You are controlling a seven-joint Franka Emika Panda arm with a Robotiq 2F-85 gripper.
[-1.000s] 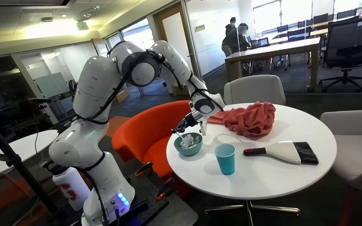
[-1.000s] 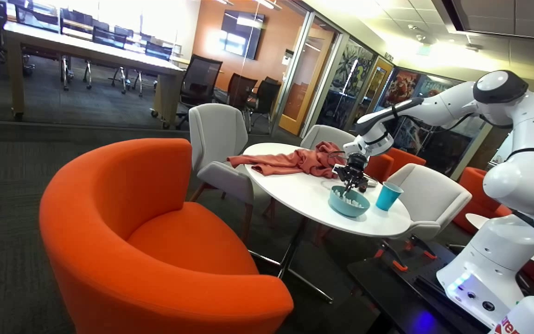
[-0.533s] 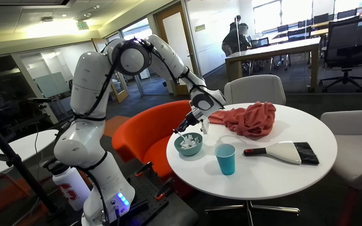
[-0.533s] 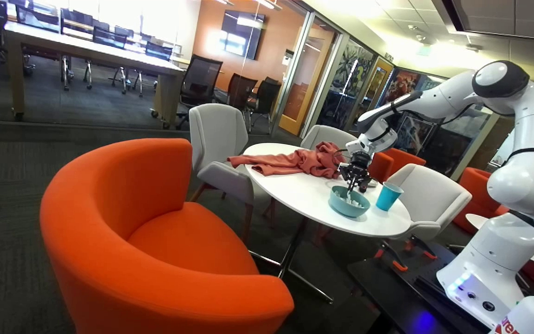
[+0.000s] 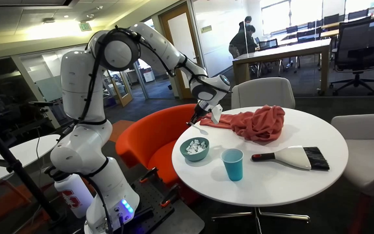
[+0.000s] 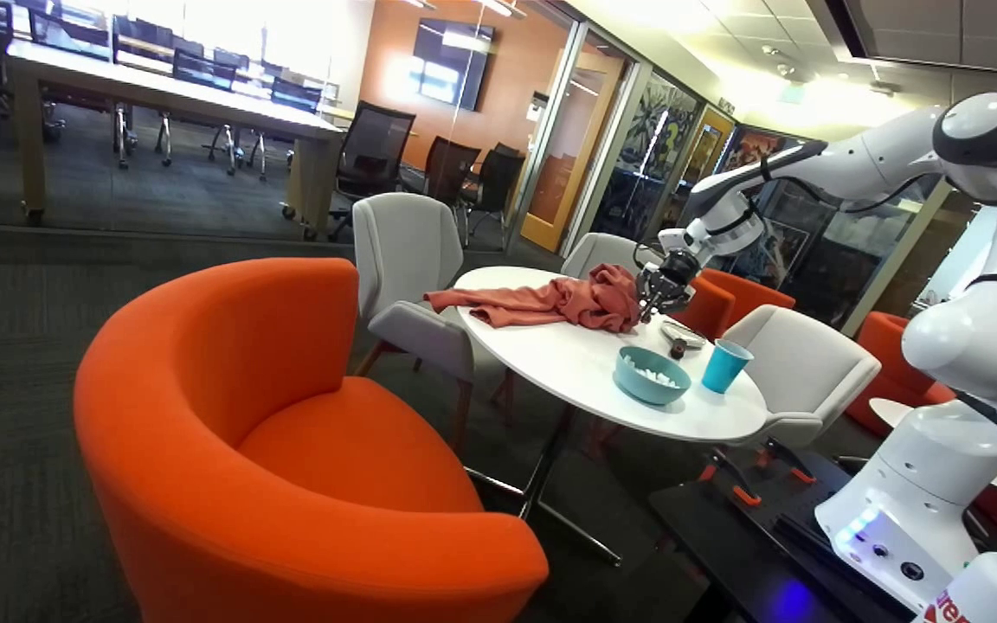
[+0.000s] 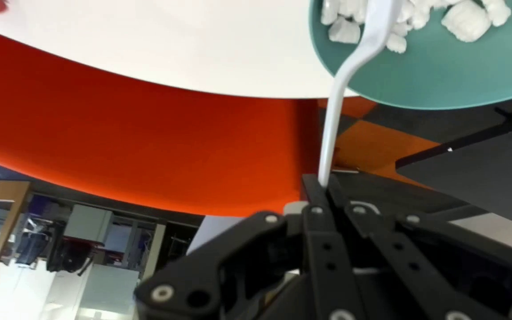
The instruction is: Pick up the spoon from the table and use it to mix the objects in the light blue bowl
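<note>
White and slim, the spoon [image 7: 338,89] is pinched by the end of its handle between the fingertips of the gripper [image 7: 323,181], which are closed tight on it. In an exterior view the spoon shows tilted and apart from the light blue bowl [image 5: 195,158]; whether any of it lies straight over that bowl, I cannot tell. Small white lumps [image 5: 196,147] sit heaped in the bowl, and the wrist view shows part of its teal inside beside them. The bowl stands upright on the round white table [image 5: 281,188], near the edge. Just beside the bowl is an upright bright blue cup [image 5: 234,169]. Farther from the bowl lies a white brush [image 5: 290,157] with black bristles, its dark handle toward the bowl. Crumpled red cloth [image 5: 259,125] lies heaped well apart from the bowl. Past the table's edge on the bowl's side stands an orange armchair [image 5: 156,146].
</note>
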